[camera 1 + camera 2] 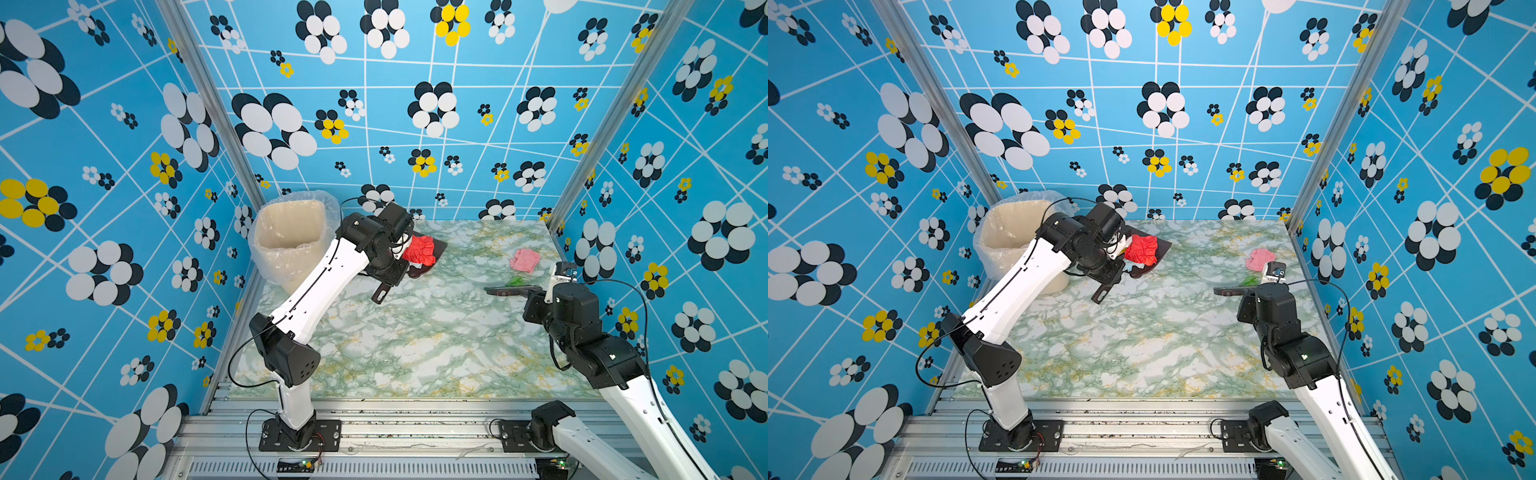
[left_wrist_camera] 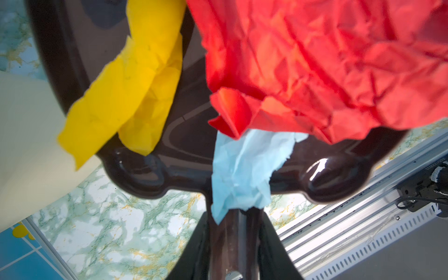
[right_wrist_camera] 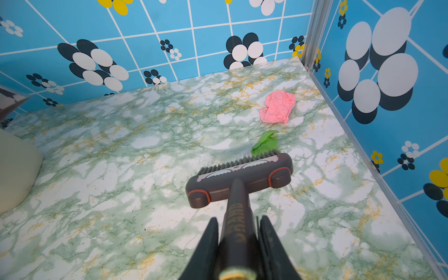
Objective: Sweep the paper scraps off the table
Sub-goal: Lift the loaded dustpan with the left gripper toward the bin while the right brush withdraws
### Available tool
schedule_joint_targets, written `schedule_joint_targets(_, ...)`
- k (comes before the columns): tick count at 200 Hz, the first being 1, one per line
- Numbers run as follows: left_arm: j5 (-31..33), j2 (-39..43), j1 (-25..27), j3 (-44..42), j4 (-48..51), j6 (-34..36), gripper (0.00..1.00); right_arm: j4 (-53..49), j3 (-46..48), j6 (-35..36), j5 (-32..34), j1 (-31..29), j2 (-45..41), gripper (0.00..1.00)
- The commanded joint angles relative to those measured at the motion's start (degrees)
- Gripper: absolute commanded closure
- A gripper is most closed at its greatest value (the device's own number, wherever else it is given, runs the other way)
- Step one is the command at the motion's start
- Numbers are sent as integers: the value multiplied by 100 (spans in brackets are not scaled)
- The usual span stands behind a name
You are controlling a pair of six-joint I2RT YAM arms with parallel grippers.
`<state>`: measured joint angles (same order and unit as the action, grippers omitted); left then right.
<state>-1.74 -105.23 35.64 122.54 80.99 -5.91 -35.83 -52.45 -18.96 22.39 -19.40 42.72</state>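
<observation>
**Top views.** Toward its right rear the table [image 1: 415,345] carried a pink scrap [image 1: 524,260], crumpled and roughly square. A smaller green scrap [image 1: 516,281] lay just in front of it, and the two were apart. The brush [image 1: 505,291] lay directly in front of the green scrap, and its head's long axis ran left to right in both top views. At rear left, beside the lined bin [image 1: 291,237], the dustpan [image 1: 439,248] held a red scrap [image 1: 419,250]. The pan's long axis ran from its handle end at front left to its mouth at rear right, pointing away from the bin. Whether the pan touched the table could not be determined.

**Left wrist view.** The left gripper [image 2: 234,254] was clamped on the dustpan handle, with a finger [image 2: 194,254] on each side.
- A yellow scrap [image 2: 135,92] lay in the pan as a long oblique strip, one end overhanging the rim.
- The red scrap was the largest piece and lay bunched.
- A light blue scrap [image 2: 242,174] stretched along the handle line, its tip just at the fingertips.

White digits on a black part beside the aluminium frame [image 2: 339,242] were too small to read.

**Right wrist view.** The right gripper [image 3: 238,242] pinched the brush handle. The bristles pointed toward the back wall, and one end of the head touched the green scrap. The pink scrap lay beyond, near the side wall and clear of the brush. Gold lettering ran along the handle but was illegible.
</observation>
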Motion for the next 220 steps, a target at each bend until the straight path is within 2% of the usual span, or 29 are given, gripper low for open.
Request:
schedule_joint_targets(1, -204, -179, -124, 464, 448, 112, 100, 61, -4, -128, -12, 30, 4, 100)
schedule_joint_targets(45, -266, -232, -424, 933, 905, 198, 100, 125, 56, -210, -110, 24, 20, 100)
schedule_joint_targets(101, -464, -135, -1122, 1397, 1173, 309, 100, 203, 127, -240, -338, 26, -14, 100)
schedule_joint_targets(220, -965, 143, -2543, 1413, 1025, 284, 100, 362, 299, -325, -550, 20, -47, 100)
